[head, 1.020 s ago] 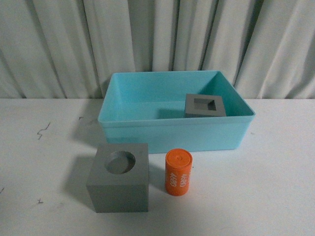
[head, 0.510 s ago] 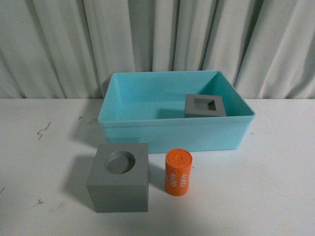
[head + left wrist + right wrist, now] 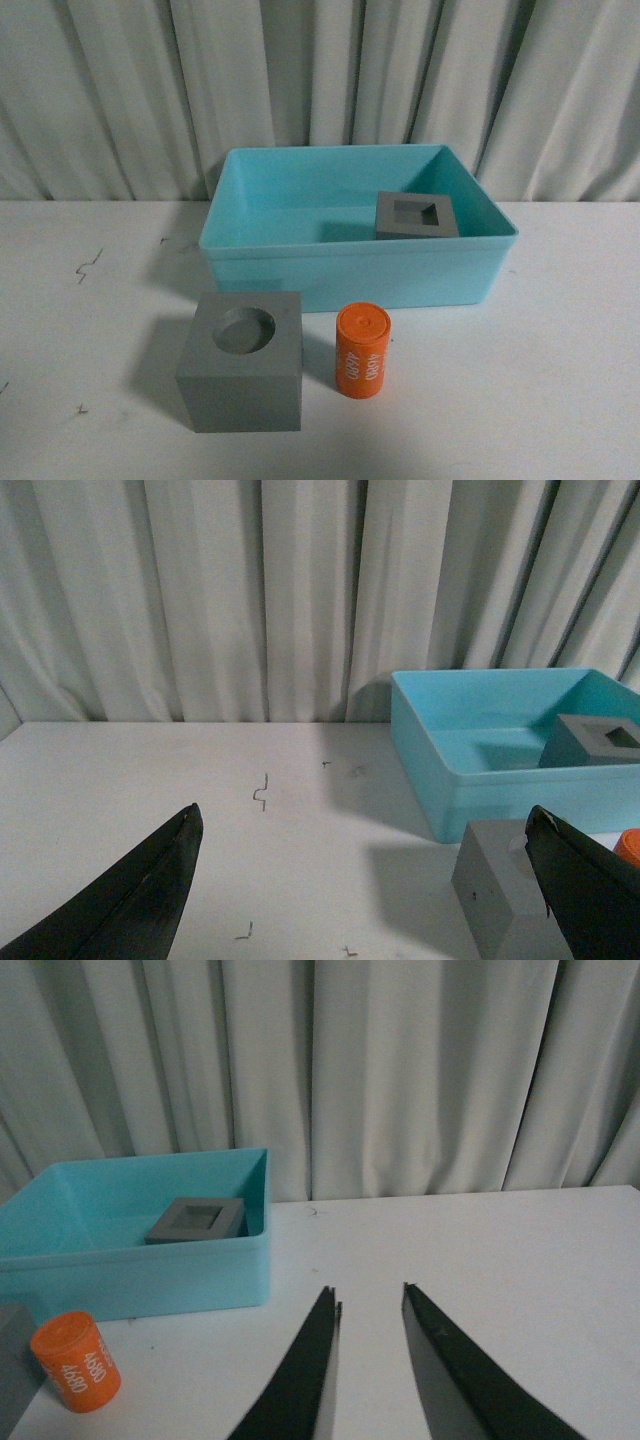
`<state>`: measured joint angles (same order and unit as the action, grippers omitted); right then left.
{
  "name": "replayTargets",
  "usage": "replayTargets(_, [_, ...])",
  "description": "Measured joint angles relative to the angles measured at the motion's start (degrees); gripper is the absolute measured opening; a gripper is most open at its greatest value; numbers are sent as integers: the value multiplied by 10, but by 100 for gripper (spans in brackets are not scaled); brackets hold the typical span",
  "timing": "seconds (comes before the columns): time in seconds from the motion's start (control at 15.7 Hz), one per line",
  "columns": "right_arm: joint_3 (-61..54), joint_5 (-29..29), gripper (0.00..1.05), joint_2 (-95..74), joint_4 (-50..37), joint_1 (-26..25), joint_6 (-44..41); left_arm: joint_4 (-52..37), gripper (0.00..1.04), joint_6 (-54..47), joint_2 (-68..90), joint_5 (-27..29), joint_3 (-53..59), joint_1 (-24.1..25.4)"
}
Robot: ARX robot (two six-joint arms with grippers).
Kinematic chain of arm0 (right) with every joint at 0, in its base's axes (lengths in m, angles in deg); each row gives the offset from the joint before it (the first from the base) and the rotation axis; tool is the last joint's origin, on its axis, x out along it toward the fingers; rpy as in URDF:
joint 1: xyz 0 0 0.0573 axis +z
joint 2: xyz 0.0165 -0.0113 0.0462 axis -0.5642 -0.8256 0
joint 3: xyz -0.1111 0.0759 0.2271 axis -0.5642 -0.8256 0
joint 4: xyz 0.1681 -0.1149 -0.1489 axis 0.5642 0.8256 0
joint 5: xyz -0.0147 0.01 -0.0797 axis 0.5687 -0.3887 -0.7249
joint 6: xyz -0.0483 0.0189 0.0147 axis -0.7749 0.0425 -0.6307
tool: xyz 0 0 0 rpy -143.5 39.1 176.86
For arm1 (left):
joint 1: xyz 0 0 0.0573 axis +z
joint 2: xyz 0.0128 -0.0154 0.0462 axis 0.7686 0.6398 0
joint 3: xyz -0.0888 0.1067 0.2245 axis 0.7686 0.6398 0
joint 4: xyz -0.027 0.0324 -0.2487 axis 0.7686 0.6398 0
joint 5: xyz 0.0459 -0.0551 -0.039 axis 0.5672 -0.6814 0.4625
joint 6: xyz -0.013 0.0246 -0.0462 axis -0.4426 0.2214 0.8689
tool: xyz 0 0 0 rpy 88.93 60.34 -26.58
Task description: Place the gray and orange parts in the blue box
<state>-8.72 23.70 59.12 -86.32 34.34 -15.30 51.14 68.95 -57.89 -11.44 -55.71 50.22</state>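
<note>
The blue box (image 3: 250,262) stands at the middle back of the white table. A gray cube with a square recess (image 3: 416,216) lies inside it, at its right side. A gray cube with a round recess (image 3: 242,362) stands on the table in front of the box. An orange cylinder with white digits (image 3: 361,351) stands upright just right of that cube. Neither gripper shows in the front view. My left gripper (image 3: 365,825) is open and empty above the table, left of the round-recess cube (image 3: 495,885). My right gripper (image 3: 368,1295) is partly open and empty, right of the cylinder (image 3: 76,1361).
A pleated white curtain (image 3: 320,80) hangs behind the table. Small dark marks (image 3: 88,265) dot the table's left side. The box also shows in the left wrist view (image 3: 440,770) and in the right wrist view (image 3: 230,1260).
</note>
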Motion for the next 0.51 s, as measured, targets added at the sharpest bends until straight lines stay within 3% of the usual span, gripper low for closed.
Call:
replayTargets(0.38, [0,0,47,0,0,0,0,20,98,3,4,0,-3,0])
replayTargets(0.51, [0,0,64,0,0,0,0,193,98,84,160,-3,-98,-21])
